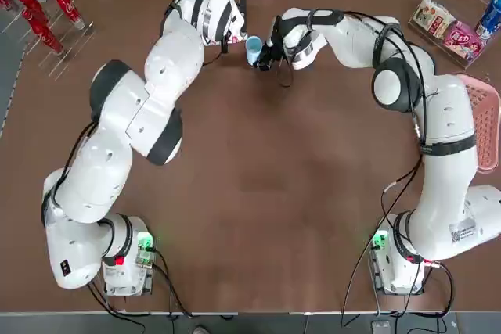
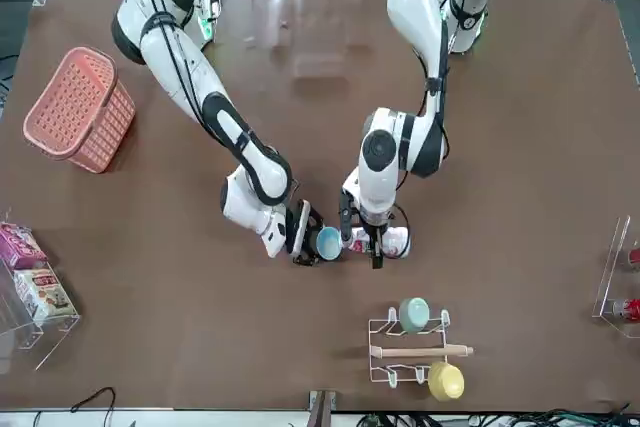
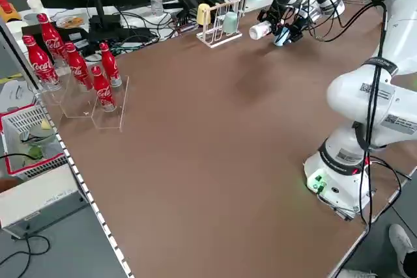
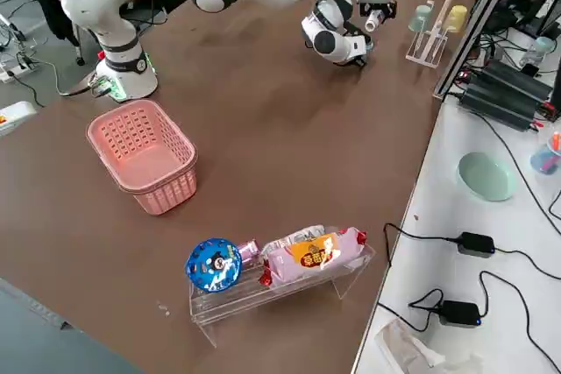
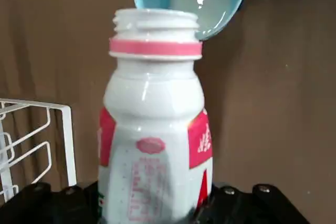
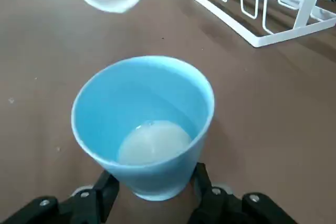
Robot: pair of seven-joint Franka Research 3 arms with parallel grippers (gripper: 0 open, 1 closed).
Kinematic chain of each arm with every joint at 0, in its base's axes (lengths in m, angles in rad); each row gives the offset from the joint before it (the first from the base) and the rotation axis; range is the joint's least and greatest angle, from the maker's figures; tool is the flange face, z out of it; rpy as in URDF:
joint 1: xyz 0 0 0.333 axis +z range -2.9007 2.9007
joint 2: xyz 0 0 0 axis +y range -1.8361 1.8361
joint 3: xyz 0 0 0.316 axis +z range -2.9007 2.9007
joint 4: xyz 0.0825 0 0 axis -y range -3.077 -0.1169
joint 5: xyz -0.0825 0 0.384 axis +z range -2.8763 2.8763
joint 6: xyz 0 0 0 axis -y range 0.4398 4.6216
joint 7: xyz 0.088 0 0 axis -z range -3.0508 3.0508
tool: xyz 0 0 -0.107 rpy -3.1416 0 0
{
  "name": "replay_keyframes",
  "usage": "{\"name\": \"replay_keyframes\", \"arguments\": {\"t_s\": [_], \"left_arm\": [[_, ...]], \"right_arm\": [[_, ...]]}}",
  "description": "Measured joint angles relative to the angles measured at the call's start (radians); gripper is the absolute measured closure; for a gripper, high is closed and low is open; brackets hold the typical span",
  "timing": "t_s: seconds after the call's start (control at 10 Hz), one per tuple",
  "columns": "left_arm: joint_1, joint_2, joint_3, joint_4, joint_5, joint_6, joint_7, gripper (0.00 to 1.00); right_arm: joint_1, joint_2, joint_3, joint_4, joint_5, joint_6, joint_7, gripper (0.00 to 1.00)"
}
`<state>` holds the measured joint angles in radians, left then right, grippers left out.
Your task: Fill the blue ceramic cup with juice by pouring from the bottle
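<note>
The left gripper [image 5: 157,213] has its fingers clamped on the body of the bottle [image 5: 155,129], which is uncapped and tipped with its open mouth right at the rim of the blue cup [image 6: 143,124]. The right gripper [image 6: 152,192] has its fingers clamped around the base of that cup, holding it at the far side of the surface [image 1: 250,193], just beside the bottle. In the front view the two hands meet mouth to rim, close to the wire rack [image 2: 410,352].

Progress, as I judge it: the pour is under way or only just begun. A shallow pool of pale juice lies in the bottom of the cup, well short of the rim, so most of the filling is left. No stream shows between bottle and cup.

Counts: one white bottle, one blue cup. The rack carries two more cups, one mint green [image 2: 414,313] and one yellow [image 2: 446,380]. Five red cola bottles [image 3: 71,63] stand in a clear stand off to the side. There is one pink basket [image 4: 145,155], and a clear tray [image 4: 280,291] of snack packets whose count I cannot tell.
</note>
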<state>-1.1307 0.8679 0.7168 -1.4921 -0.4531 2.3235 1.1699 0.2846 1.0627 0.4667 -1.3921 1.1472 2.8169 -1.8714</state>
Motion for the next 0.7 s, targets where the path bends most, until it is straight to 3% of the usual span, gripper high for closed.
{"name": "replay_keyframes", "arguments": {"t_s": [0.7], "left_arm": [[-0.001, 0.0, 0.001, 0.009, 0.0, -0.002, 0.0, 0.56]], "right_arm": [[-0.001, 0.0, 0.0, -0.001, 0.001, 0.0, 0.0, 0.38]]}}
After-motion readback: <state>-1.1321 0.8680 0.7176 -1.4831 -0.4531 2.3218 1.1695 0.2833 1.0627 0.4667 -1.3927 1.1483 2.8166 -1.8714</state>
